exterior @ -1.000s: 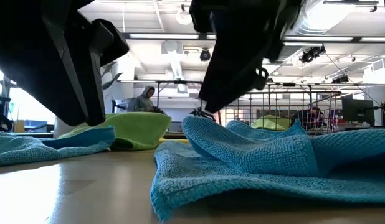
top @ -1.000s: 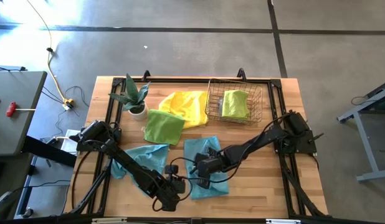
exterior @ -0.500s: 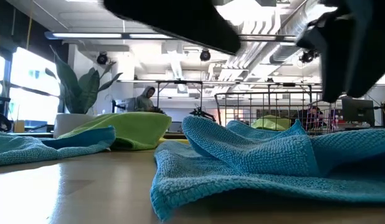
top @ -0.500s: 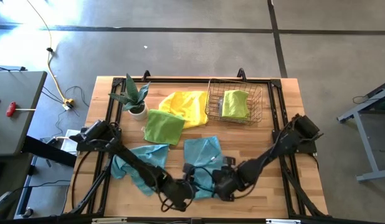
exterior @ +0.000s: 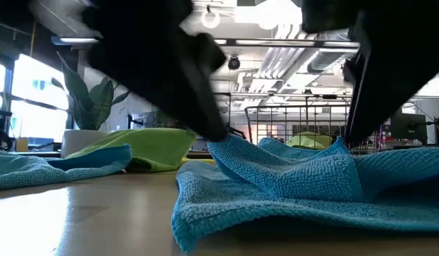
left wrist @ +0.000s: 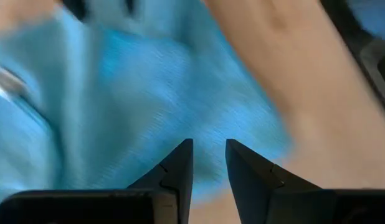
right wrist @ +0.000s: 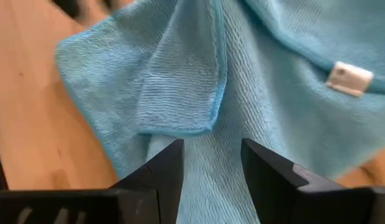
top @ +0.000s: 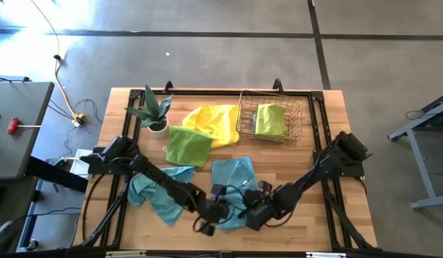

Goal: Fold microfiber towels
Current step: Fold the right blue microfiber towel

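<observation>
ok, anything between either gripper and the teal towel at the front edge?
Nothing visible. The left gripper and the right gripper both hang open right over the teal towel, with only bare cloth between their fingers. Its white tag lies off to one side.

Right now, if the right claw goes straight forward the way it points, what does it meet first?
Probably the teal towel: it lies directly ahead of the open right claw, with nothing between them, though depth is unclear.
</observation>
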Robot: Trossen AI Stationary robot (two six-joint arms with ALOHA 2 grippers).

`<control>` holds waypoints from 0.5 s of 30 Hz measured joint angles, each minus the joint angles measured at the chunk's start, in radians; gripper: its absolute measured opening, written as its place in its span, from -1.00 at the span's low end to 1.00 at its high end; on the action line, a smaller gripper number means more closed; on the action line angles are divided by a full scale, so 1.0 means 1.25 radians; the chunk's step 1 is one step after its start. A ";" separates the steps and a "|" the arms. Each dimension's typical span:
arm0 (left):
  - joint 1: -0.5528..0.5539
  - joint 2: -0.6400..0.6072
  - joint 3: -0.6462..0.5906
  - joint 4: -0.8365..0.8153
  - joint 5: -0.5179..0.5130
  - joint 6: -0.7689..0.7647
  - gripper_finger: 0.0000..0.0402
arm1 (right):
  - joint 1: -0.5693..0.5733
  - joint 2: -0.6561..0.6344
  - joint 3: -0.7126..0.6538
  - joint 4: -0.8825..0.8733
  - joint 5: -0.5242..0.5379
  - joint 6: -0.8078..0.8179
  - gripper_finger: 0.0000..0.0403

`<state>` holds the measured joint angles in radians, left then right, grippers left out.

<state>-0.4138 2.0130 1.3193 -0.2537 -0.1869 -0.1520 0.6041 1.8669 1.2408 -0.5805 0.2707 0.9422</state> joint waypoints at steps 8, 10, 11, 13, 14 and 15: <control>-0.086 -0.002 0.001 -0.063 -0.055 -0.072 -0.61 | -0.049 0.001 -0.027 0.087 -0.046 -0.004 -0.25; -0.099 -0.002 0.001 -0.065 -0.065 -0.095 -0.61 | -0.058 0.001 -0.027 0.084 -0.052 0.000 -0.25; -0.105 -0.002 0.001 -0.067 -0.069 -0.107 -0.61 | -0.061 0.001 -0.027 0.084 -0.057 0.001 -0.25; -0.114 -0.002 0.001 -0.070 -0.069 -0.127 -0.61 | -0.066 0.001 -0.027 0.085 -0.067 0.023 -0.25; -0.118 -0.002 0.001 -0.070 -0.069 -0.135 -0.61 | -0.067 0.001 -0.027 0.086 -0.072 0.035 -0.25; -0.122 -0.002 0.001 -0.070 -0.070 -0.142 -0.61 | -0.067 0.001 -0.027 0.086 -0.084 0.042 -0.25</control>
<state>-0.5659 2.0106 1.3201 -0.3416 -0.2739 -0.3295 0.5209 1.8675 1.2064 -0.4731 0.1655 0.9946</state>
